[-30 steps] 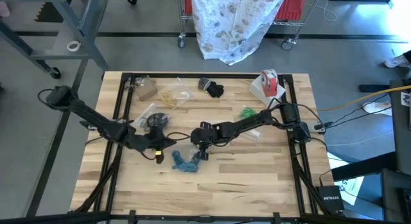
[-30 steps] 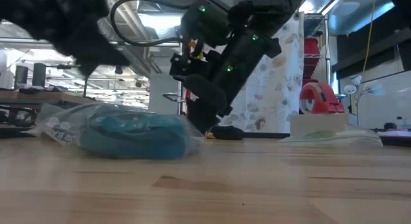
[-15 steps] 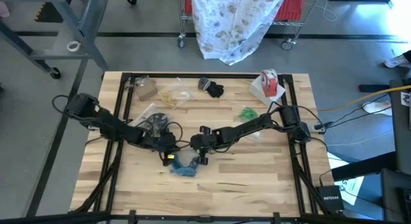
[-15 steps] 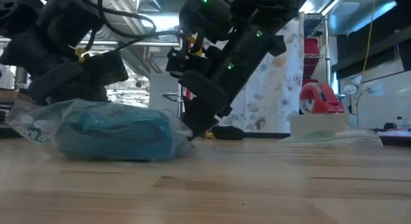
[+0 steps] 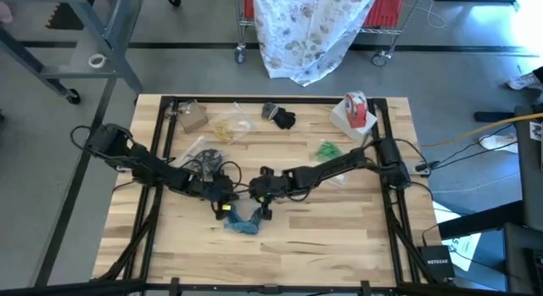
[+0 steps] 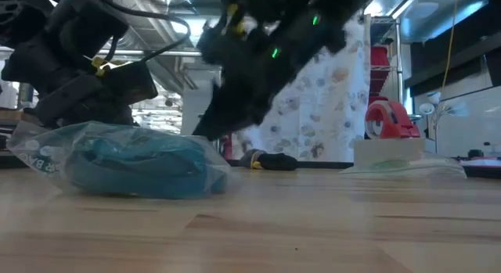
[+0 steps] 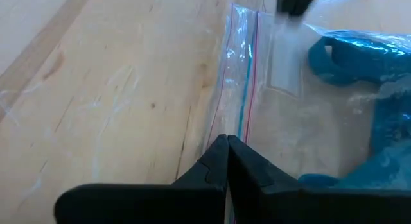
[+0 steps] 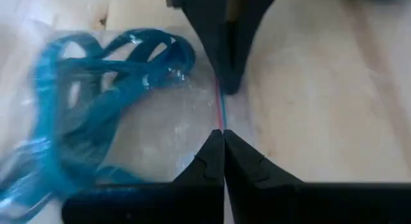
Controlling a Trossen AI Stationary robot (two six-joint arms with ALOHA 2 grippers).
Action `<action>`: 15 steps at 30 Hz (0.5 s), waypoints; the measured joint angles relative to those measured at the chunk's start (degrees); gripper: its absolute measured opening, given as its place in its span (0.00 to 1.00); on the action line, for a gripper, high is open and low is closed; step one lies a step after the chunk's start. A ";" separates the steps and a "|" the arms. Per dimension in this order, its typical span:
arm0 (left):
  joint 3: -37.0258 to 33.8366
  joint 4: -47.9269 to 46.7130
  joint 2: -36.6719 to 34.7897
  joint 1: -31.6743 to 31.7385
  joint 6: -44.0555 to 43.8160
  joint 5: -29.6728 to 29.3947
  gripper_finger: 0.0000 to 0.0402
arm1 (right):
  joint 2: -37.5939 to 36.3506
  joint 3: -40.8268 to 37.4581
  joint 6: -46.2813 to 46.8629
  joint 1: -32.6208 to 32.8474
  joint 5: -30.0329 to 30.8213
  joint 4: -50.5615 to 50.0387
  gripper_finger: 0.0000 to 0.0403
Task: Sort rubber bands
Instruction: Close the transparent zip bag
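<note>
Centrally, on the wooden tabletop (image 5: 297,237) lay one clear plastic bag (image 6: 47,152) holding the teal-blue rubber bands (image 5: 244,221), near the front middle.

- Left gripper (image 7: 226,161): jaws closed flat on the bag's zip-seal edge (image 7: 244,89), pinching the film at its mouth.
- Right gripper (image 8: 223,147): jaws likewise closed but raised above the same sealed edge, at the opposite end; the two grippers faced each other along the seal.
- Green rubber bands (image 5: 327,149): in another clear plastic bag near the right arm, well apart from the first.
- Black rubber bands (image 5: 282,119) and tan rubber bands (image 5: 222,129): toward the far edge.
- Tape roll (image 5: 355,108): far right corner.

Handling note, as a judgement: the step appeared to be closing or pulling the bag's mouth. Any pinch should keep to the seal strip, clear of the bands inside, with the pull level along the tabletop so the thin film neither tears nor slips out.
</note>
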 joint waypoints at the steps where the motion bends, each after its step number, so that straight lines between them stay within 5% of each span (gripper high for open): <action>1: 0.00 -0.01 0.00 0.11 0.00 0.10 0.00 | 1.01 -0.07 -0.14 -0.02 -0.14 1.96 0.00; 15: 0.02 0.09 -0.09 0.48 -0.18 0.16 0.00 | 6.70 0.11 1.15 -0.10 0.27 7.18 0.00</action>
